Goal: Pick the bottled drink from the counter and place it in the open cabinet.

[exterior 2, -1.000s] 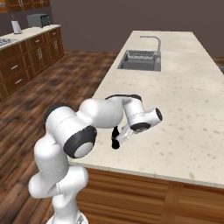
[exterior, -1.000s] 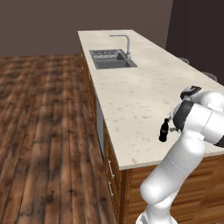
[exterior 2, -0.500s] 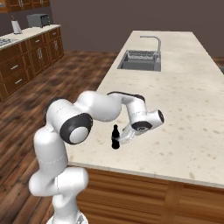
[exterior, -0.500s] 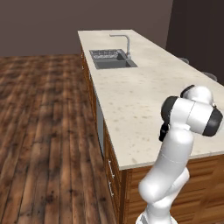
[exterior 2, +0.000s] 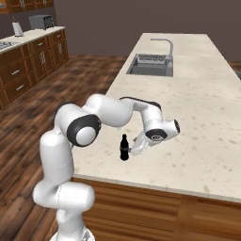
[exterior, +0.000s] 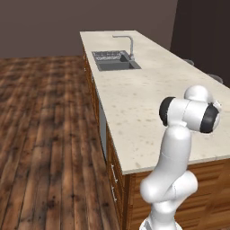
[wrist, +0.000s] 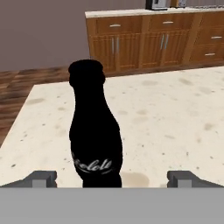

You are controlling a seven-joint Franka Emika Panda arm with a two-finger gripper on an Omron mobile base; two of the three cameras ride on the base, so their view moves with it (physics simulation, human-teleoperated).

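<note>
Bottled drink upright between tool tips; jaws apart, seemingly not touching

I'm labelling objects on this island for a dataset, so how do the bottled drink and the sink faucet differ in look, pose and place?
The bottled drink is nearly black with a contoured body; the faucet is thin bright metal bent at the top. The bottled drink stands free near the counter's front edge, right by the open gripper; the faucet is fixed at the sink at the far end. Both stand upright.
</note>
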